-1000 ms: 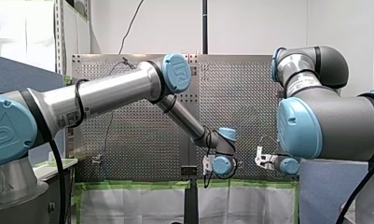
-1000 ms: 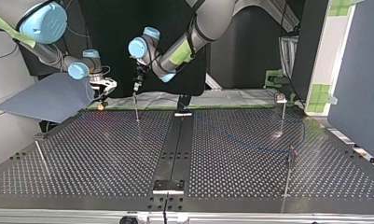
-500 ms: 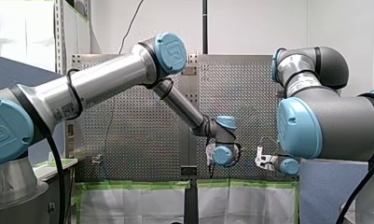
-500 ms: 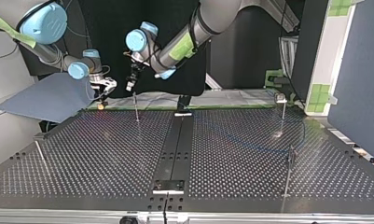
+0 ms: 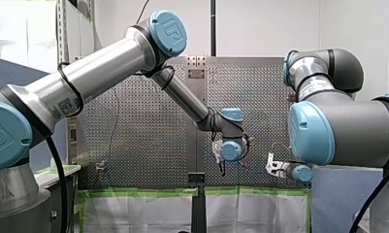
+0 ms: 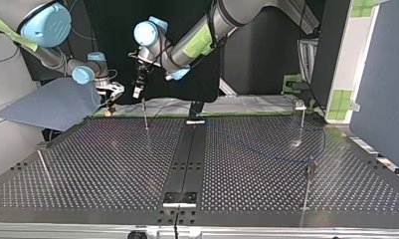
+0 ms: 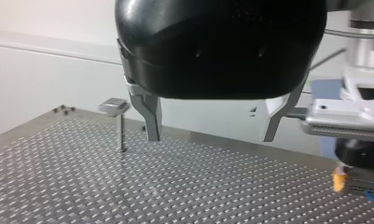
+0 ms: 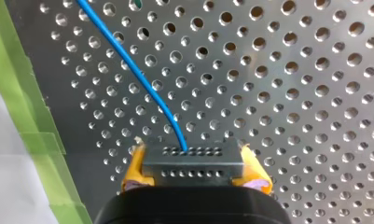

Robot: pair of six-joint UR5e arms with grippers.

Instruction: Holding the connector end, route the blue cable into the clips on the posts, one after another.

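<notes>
My left claw (image 7: pixel 211 137) gapes open; my right claw (image 8: pixel 195 170) is clamped.

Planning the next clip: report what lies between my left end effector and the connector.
Nothing. In the top view, the gap between my left end effector and the connector, held by my right end effector, is bare.

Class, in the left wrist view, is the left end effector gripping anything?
No, my left end effector is open, its fingers apart with nothing between them.
</notes>
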